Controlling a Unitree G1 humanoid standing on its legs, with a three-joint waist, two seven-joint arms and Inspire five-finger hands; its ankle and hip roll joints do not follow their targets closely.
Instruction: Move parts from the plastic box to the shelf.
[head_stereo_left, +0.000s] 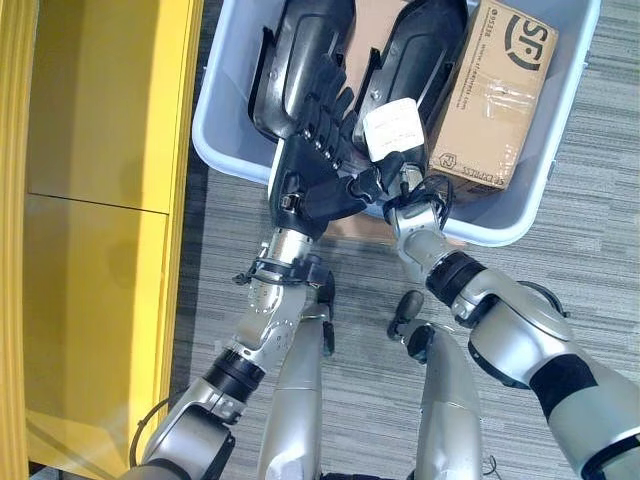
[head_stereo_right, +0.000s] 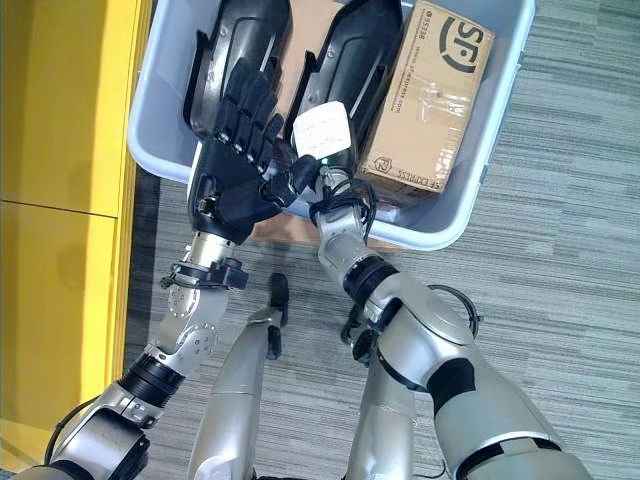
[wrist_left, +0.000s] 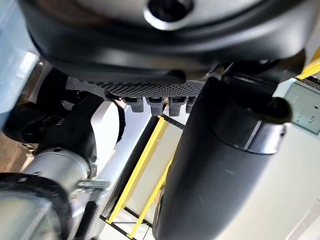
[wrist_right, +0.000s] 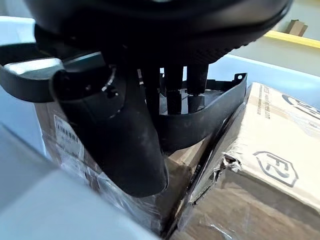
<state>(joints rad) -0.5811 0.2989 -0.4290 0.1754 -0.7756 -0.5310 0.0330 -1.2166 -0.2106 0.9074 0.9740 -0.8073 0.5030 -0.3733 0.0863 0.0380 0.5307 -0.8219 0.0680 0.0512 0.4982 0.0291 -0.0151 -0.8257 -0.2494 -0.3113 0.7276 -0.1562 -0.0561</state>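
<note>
Two dark hands meet at the near rim of the plastic box (head_stereo_left: 560, 150). We see our left hand (head_stereo_left: 310, 160) with its fingers stretched out straight, lying over the near end of the left black part (head_stereo_left: 300, 55), curled round nothing. Our right hand (head_stereo_left: 400, 185) reaches over the rim beside it; in the right wrist view its fingers (wrist_right: 172, 87) go down behind the edge of the right black part (wrist_right: 210, 117), so we cannot tell whether they are apart or clamped on it. The white patch at the near end of that right part is the back of the right hand.

Both moulded black parts lie lengthwise in the box, side by side, with a strip of brown cardboard showing between them. A cardboard carton (head_stereo_left: 495, 95) fills the right side of the box, touching the right part. The box rests on grey striped carpet (head_stereo_left: 600, 240). The yellow shelf (head_stereo_left: 100, 200) stands along our left, just beside the box's left wall.
</note>
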